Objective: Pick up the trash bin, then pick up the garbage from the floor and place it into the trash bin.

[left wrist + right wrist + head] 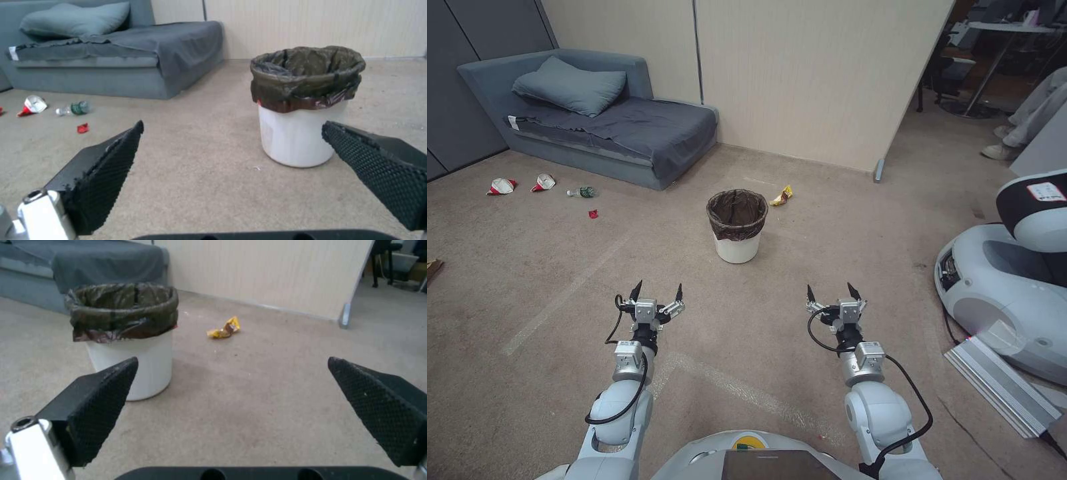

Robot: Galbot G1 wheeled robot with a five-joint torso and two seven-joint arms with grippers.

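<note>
The white trash bin (737, 227) (302, 106) (129, 340), lined with a dark bag, stands upright on the carpet ahead of me. Garbage lies around it: a yellow wrapper (782, 195) (225, 329) just beyond the bin on the right, two crushed red-and-white cups (502, 186) (544, 182), a clear bottle (582, 193) (73, 108) and a red scrap (593, 214) (82, 127) far left near the sofa. My left gripper (658, 291) (231, 133) and right gripper (831, 291) (231, 370) hover open and empty, short of the bin, one on either side.
A grey sofa (600, 127) with a pillow stands at the back left. A beige partition wall (814, 73) rises behind the bin. Another white robot base (1007, 280) and a metal rail (1000, 383) sit at my right. Brown paper (432, 267) lies at the far left edge.
</note>
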